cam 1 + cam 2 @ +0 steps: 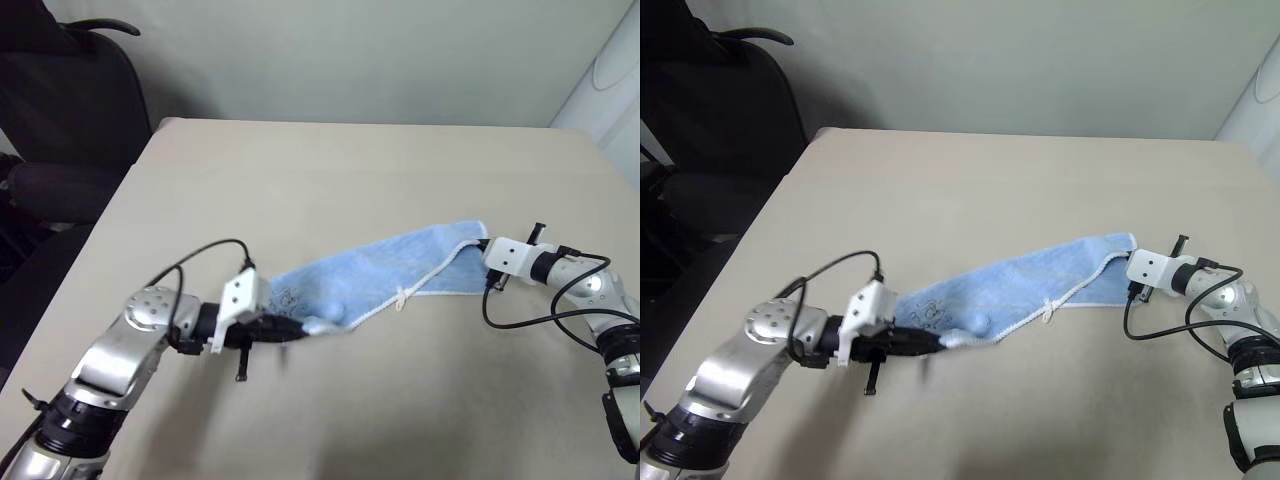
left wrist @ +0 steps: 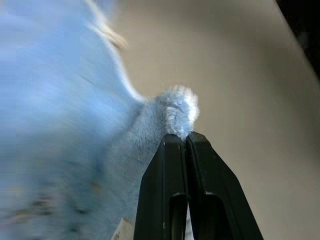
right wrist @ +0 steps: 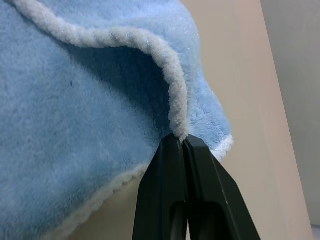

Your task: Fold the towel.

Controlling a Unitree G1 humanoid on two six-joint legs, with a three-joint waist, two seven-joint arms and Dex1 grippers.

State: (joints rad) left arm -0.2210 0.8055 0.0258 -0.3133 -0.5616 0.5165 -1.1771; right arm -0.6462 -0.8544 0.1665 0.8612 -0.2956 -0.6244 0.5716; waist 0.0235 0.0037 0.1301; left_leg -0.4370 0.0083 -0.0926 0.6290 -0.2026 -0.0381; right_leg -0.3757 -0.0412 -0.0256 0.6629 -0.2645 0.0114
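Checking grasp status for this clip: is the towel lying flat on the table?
No, the towel is held stretched between both tools, bunched and sagging.

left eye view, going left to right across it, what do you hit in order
black chair → left gripper, shut on one corner of the towel → towel, hanging between the two grippers above the table → right gripper, shut on the towel's other end

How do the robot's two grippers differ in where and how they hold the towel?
The left gripper pinches a bunched corner, the right gripper a white-edged corner. The left holds the towel's nearer end, the right its farther end. Both are shut on the cloth, holding it stretched between them.
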